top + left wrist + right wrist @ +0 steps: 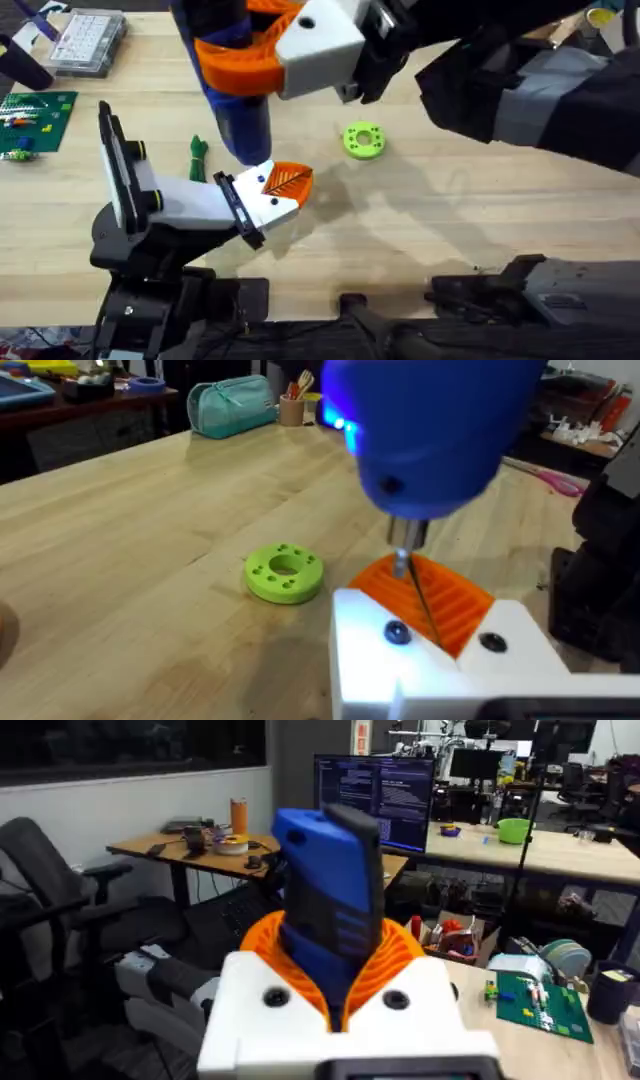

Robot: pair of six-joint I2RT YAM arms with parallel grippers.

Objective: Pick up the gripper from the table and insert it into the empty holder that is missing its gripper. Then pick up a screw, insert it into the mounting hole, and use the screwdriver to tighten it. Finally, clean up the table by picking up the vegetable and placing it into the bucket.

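Note:
The white gripper piece [285, 188] with its orange ribbed pad sits in the end of the holder [190, 200], against its black plate. My right gripper [240, 70] reaches across from the right and is shut on the blue screwdriver [240, 120], held upright over the piece. In the right wrist view the screwdriver [330, 890] stands between the orange pads of the gripper [335, 970]. In the left wrist view the screwdriver [430, 430] points its thin tip down beside a dark screw [397, 632] in the piece [440, 650]. The vegetable [197, 158] lies behind the holder. The bucket is at the far left.
A bright green round disc [363, 139] lies right of the screwdriver, also the disc [284, 573] in the left wrist view. A clear parts box [88, 40] and a green board [35, 120] sit at the far left. The right arm [520, 90] spans the table's far right.

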